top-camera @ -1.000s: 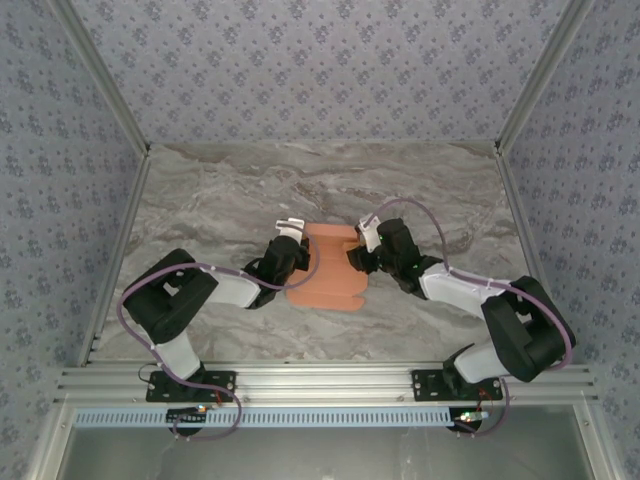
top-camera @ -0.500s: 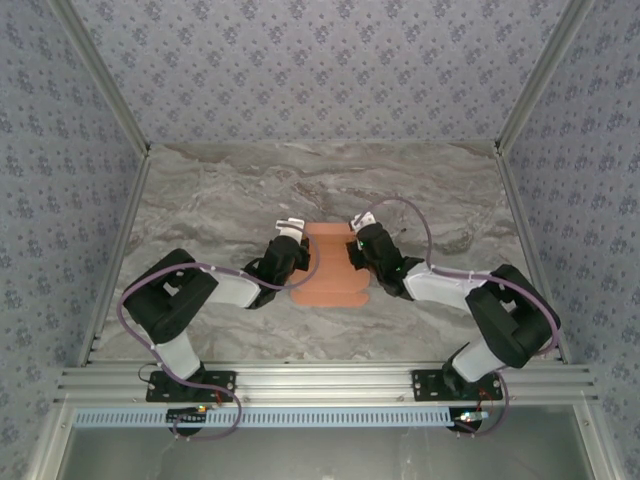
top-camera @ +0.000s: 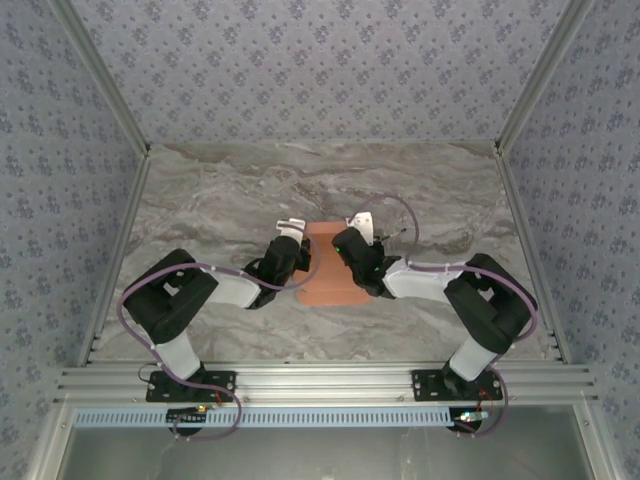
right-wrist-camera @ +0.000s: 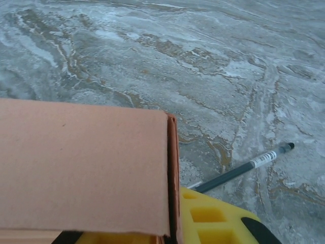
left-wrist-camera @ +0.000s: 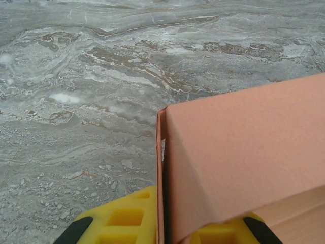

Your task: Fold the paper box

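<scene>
The paper box is salmon-orange card, partly folded, lying mid-table between both grippers. My left gripper is at its left side and my right gripper at its right side. In the left wrist view a raised side wall of the box stands between the yellow fingers, and a panel leans over the right finger. My left gripper is shut on that wall. In the right wrist view my right gripper is shut on the box's right wall, with a flat panel covering the left finger.
The marble table stretches around the box, bounded by patterned walls and metal rails at the near edge. A thin black rod with a white label lies on the table just right of my right gripper.
My right gripper has turned and closed on the box's right side, so the card looks narrower and more folded. The right arm's elbow swung inward. The left arm has hardly moved.
</scene>
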